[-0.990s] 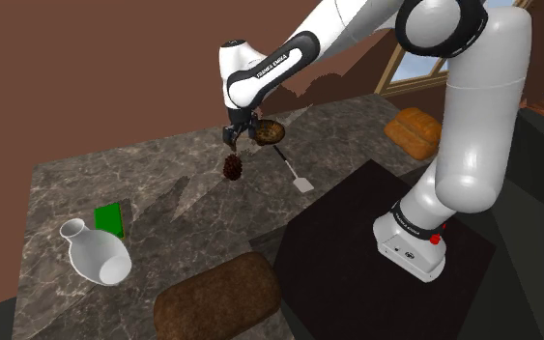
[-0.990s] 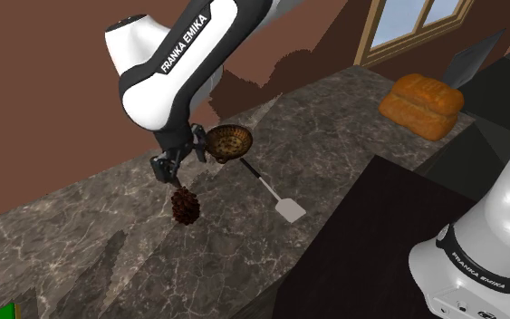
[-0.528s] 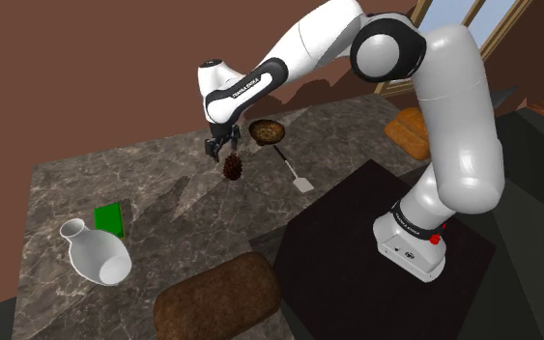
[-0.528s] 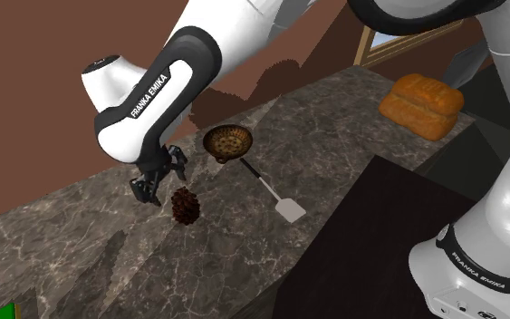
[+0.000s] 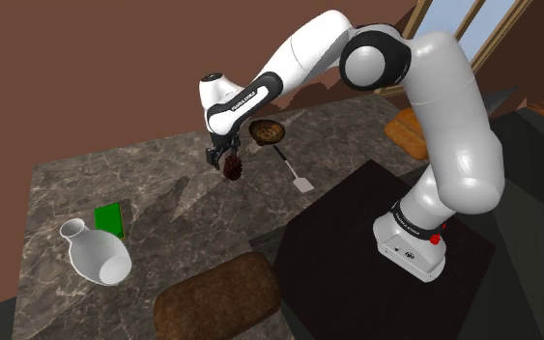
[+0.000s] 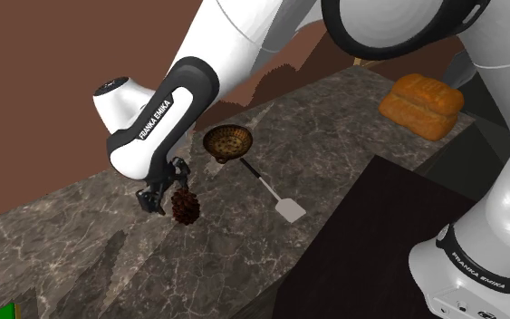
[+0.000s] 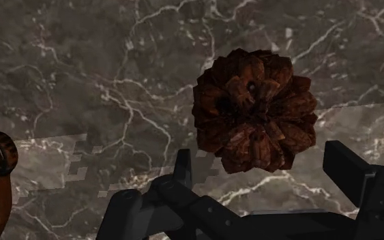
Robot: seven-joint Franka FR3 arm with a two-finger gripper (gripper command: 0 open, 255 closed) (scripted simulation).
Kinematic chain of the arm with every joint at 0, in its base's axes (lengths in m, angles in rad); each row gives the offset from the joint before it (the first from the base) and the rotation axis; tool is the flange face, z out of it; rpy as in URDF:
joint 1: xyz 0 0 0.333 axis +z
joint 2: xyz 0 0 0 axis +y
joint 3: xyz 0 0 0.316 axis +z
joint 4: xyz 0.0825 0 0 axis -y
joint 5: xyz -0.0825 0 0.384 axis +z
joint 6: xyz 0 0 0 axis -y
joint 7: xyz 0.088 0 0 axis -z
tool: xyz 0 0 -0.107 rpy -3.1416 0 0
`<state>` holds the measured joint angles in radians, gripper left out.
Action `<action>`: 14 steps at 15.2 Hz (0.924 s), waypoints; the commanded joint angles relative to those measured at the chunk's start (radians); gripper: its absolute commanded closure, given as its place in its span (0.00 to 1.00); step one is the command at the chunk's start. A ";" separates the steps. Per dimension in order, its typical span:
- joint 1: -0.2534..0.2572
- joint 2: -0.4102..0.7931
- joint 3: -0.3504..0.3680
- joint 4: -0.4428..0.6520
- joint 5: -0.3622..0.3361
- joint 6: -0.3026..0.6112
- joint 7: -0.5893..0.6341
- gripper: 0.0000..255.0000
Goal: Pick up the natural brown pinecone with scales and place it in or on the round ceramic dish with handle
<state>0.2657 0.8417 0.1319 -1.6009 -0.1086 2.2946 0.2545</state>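
**Wide-open gripper at the pinecone on the marble counter**

The gripper [image 6: 164, 190] is spread wide. In the wrist view its black fingers [image 7: 347, 170] stand either side of the brown pinecone [image 7: 255, 109] without touching it. The cone sits on the dark marble counter [image 6: 81, 236], none of it hidden behind the hand in the wrist view. In the second exterior view the brown dish [image 6: 227, 141] lies at 1 o'clock from the cone, apart; the wrist view's edge cuts most of it off

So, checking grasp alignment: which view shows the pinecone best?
The wrist view: the pinecone is seen from above, scales plain, beyond the open fingers. In the shoulder view the gripper partly hides it; the second exterior view shows its side.
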 commanded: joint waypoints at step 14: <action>0.002 0.008 -0.001 0.003 -0.001 0.005 0.001 1.00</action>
<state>0.2674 0.8490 0.1312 -1.5979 -0.1097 2.3000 0.2559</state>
